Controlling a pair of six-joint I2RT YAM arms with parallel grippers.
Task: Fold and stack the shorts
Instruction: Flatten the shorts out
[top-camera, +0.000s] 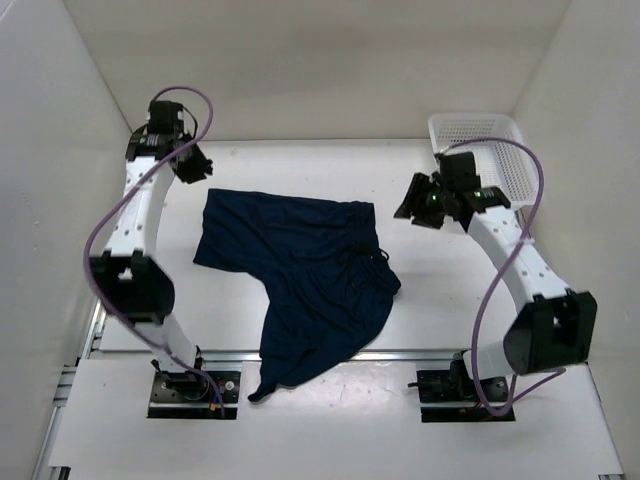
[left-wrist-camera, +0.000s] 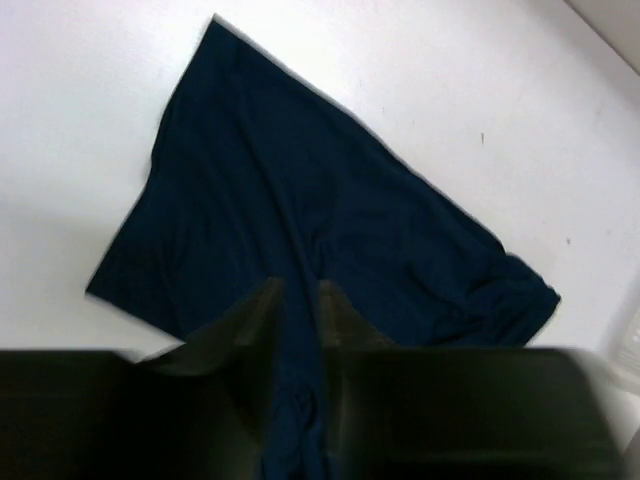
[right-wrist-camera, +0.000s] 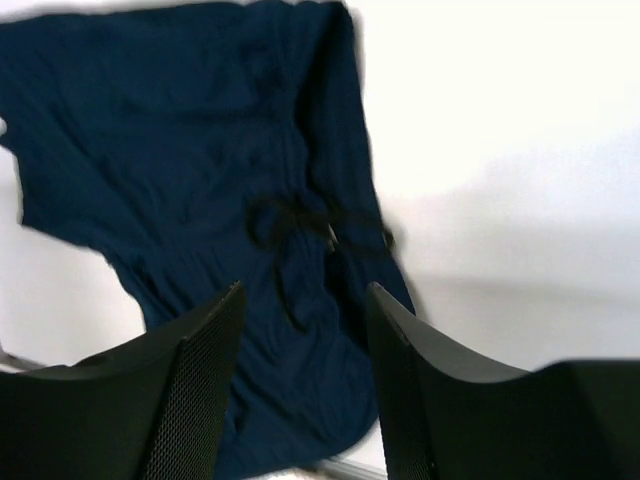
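One pair of dark navy shorts (top-camera: 300, 270) lies spread on the white table (top-camera: 440, 300). Nearest the arm bases, one leg runs past the table's near edge and across the metal rail (top-camera: 420, 354), and its hem tip rests on the white board between the two bases. Mid-table, the waistband end sits bunched at the right with the black drawstring (right-wrist-camera: 290, 225) loose on top; the other leg lies flat toward the far left. Right gripper (right-wrist-camera: 305, 287) hangs above the table just right of the waistband — fingers well apart, nothing between them, only cloth seen below. Left gripper (left-wrist-camera: 298, 283) hangs just beyond the far-left corner of the shorts, fingers parted by a narrow gap. Its wrist view is blurred and navy shows through that gap, but the overhead view shows it clear of the cloth, holding nothing. Farthest back, a white mesh basket (top-camera: 480, 140) stands in the right corner, partly hidden by the right arm — its inside cannot be made out.
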